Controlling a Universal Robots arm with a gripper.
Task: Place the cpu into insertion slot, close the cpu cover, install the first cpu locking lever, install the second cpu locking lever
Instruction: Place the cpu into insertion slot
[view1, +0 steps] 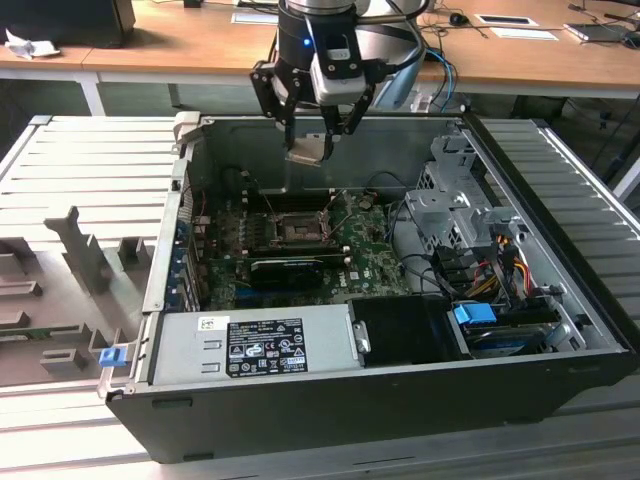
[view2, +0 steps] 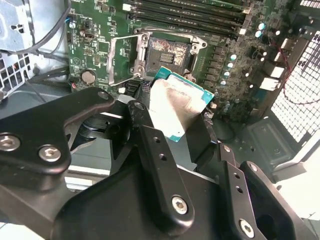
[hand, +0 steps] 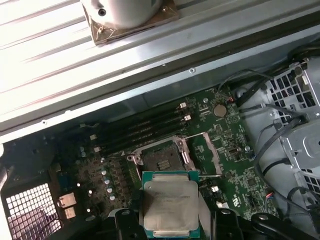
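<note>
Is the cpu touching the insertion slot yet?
Apart. In the exterior view the hand holds the cpu in the air, with a clear gap above the insertion slot.

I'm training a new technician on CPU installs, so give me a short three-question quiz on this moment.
1. True or false: the cpu already sits in the insertion slot.
2. What does the gripper hold? A) the cpu B) a cable C) nothing
3. Fill in: the cpu cover stands ____ (open or shut).
Key: 1 false; 2 A; 3 open.
</note>
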